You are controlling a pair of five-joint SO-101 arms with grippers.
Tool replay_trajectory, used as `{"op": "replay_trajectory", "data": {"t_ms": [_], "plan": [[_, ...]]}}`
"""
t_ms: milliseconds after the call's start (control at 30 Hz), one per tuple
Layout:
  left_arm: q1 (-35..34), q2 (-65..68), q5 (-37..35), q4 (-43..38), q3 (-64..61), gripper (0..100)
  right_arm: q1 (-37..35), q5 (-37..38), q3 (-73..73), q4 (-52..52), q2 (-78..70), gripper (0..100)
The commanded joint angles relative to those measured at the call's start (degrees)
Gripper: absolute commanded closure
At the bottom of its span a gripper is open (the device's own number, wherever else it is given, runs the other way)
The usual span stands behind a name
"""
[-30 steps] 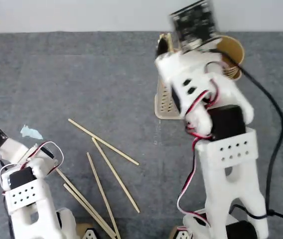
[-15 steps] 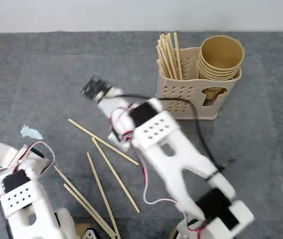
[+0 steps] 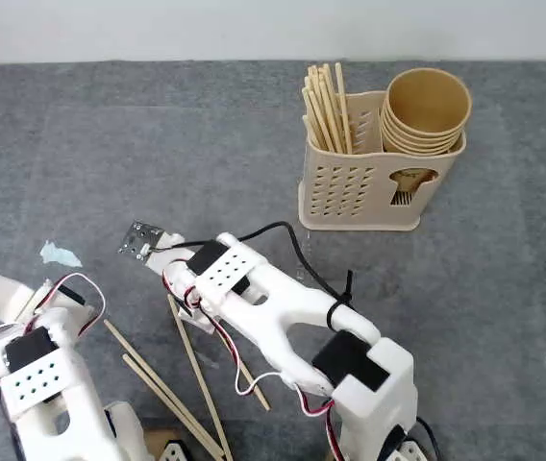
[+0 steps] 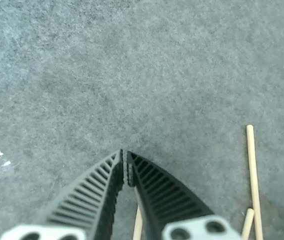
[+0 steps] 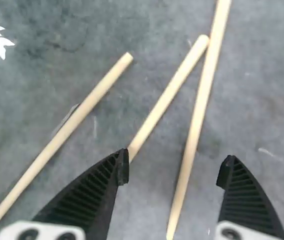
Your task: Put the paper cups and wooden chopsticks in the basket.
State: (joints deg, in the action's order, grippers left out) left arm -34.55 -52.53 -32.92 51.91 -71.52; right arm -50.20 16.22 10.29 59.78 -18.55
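Wood on grey mat (image 3: 110, 144) — several loose chopsticks (image 3: 148, 370) lie at the lower left of the high view, well apart from the basket (image 3: 350, 192) at the upper right. The basket already holds a stack of paper cups (image 3: 430, 101) in one compartment and a bundle of upright chopsticks (image 3: 323, 101) in the other.

Handling, as judged: the sticks are light, stiff, thin and smooth, and apt to roll or pivot if pinched near an end. A hold near mid-length, square across the shaft, looks soundest. The neighbouring sticks lie close, so two could be caught at once.

Right gripper (image 5: 174, 167): jaws well apart, low over the mat, with one long chopstick (image 5: 197, 120) running between them and a second ending just beside one tip.

Left gripper (image 4: 126, 162): jaws together at a chopstick that runs back from the tips between the fingers, with another stick (image 4: 252, 170) off to the right of that frame.

Views compared: the high view gives the basket, its fill and the route to it, but the right arm (image 3: 254, 288) covers its own jaws there. The right wrist view supplies the jaw gap and which stick lies inside it.
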Motion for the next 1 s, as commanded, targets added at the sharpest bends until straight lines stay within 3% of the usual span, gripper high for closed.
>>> {"op": "replay_trajectory", "data": {"t_ms": [0,800,967], "plan": [[-0.3,-1.2,0.2,-1.1,0.7,99,0.9,0.4,-0.8,-2.4,-0.7,70.2],[-0.3,-1.2,0.2,-1.1,0.7,99,-3.1,0.4,-1.1,6.0,-3.0,70.4],[-0.2,-1.2,0.2,-1.1,0.7,99,-2.9,1.1,-1.8,6.5,-4.4,84.7]]}}
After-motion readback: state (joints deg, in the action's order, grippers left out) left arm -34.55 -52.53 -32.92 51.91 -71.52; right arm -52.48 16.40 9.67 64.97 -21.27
